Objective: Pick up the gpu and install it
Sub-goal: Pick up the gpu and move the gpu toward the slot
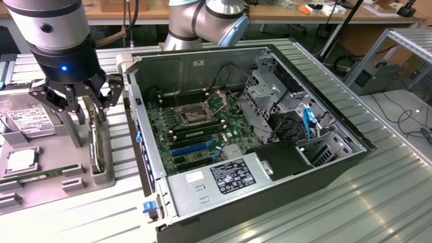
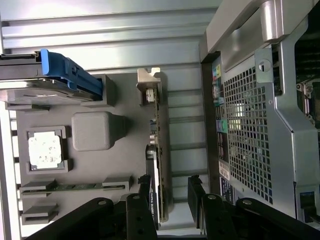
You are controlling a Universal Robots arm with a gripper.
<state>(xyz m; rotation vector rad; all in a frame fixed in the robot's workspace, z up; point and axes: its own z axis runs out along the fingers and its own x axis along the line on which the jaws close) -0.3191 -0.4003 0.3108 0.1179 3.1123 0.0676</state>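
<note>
The gpu (image 1: 97, 144) stands on its long edge in a slot of the grey fixture tray (image 1: 74, 190), at the exterior view's left beside the computer case. In the wrist view the gpu (image 2: 159, 150) is a thin strip with its silver bracket (image 2: 149, 84) at the far end. My gripper (image 1: 91, 109) hangs just above it, open. The two black fingers (image 2: 144, 197) straddle the card's near end without touching it, and the card lies closer to one finger than to the other. My gripper (image 2: 170, 196) holds nothing.
The open computer case (image 1: 324, 152) lies on its side with the motherboard (image 1: 196, 126) and a blue slot (image 1: 191, 149) exposed. The tray also holds a hard drive (image 1: 27, 121), a processor (image 1: 20, 160) and a memory stick (image 1: 34, 178). The case's grilled rear wall (image 2: 255, 150) runs close beside the gpu.
</note>
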